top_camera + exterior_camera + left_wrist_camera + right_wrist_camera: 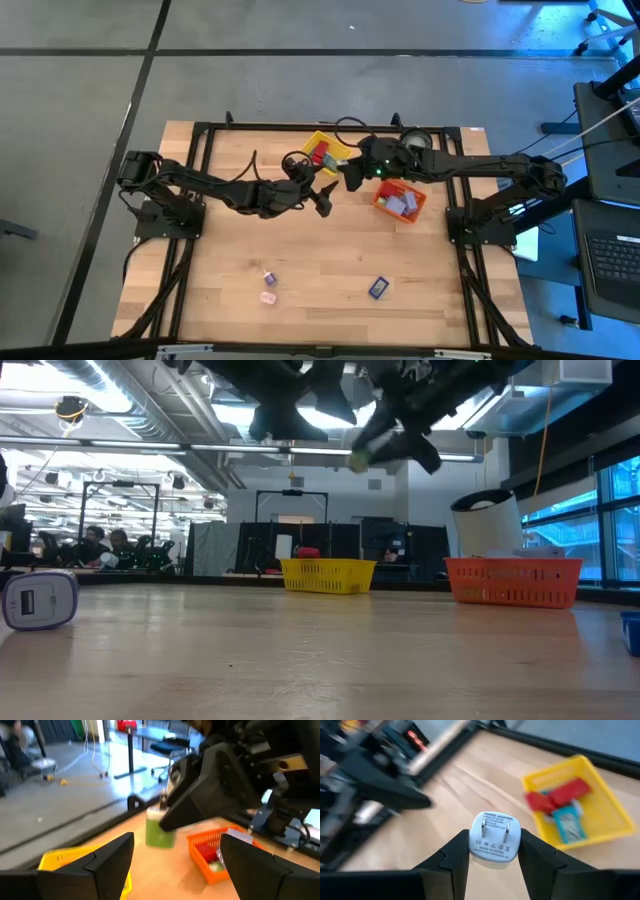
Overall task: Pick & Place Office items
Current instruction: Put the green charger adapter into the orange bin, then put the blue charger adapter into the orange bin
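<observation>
My right gripper (495,851) is shut on a small plug adapter (495,836) with a white pronged face and a green body (160,831). It hovers over the table between the yellow bin (325,150) and the orange bin (400,200). My left gripper (325,201) is open, just beside the right one and facing it, touching nothing. The yellow bin holds red pieces (557,796) and a teal one (568,822). Lavender (268,277), pink (268,297) and dark blue (378,288) pieces lie flat near the near edge. My right gripper pinches the adapter between its two fingers (457,852), one on each side wall (474,842). The pronged face points back toward the right wrist camera. The adapter is lifted clear, high above the table (358,457).
The orange bin (512,582) holds several pieces, and a white round roll (487,520) stands behind it. The yellow bin (328,575) sits at the far edge. A black frame (200,180) borders the table. Bare wood lies between the bins and the near pieces. People sit far off (100,545).
</observation>
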Controlling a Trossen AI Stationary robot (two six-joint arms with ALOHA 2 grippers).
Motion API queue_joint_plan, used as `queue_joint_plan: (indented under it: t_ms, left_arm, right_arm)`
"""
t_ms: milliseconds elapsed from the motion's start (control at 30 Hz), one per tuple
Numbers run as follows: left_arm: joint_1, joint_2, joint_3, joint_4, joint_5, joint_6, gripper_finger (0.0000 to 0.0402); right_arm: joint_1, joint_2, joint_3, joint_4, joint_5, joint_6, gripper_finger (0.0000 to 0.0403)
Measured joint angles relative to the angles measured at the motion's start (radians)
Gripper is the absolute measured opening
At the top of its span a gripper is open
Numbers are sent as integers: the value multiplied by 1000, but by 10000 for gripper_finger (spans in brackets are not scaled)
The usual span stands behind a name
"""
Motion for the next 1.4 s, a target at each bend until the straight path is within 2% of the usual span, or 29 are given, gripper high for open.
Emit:
queue_joint_plan:
  t_ms: [133,233,367,533,667,1033,1300,1400]
  left_arm:
    - [-9,0,0,-72,5,-87,294]
    - [-23,0,0,-114,9,-142,294]
    - [-40,0,-1,-159,9,-174,294]
    - [-45,0,-2,-185,8,-176,294]
    - [-45,0,-2,-185,8,-181,294]
    - [-45,0,-2,-185,8,-182,294]
    - [-45,0,-2,-187,14,-212,294]
    - [-45,0,-2,-203,62,-255,294]
  right_arm:
    - [-34,0,0,-146,0,-48,143]
    - [-49,0,0,-317,1,-102,143]
    - [-55,0,0,-512,71,-118,143]
    - [-55,0,-1,-647,137,-166,144]
    - [-55,-1,-32,-700,162,-164,144]
    - [-53,-1,-102,-696,150,-105,149]
    - [-52,-1,-102,-696,127,-79,221]
    - [-52,-1,-102,-696,127,-80,246]
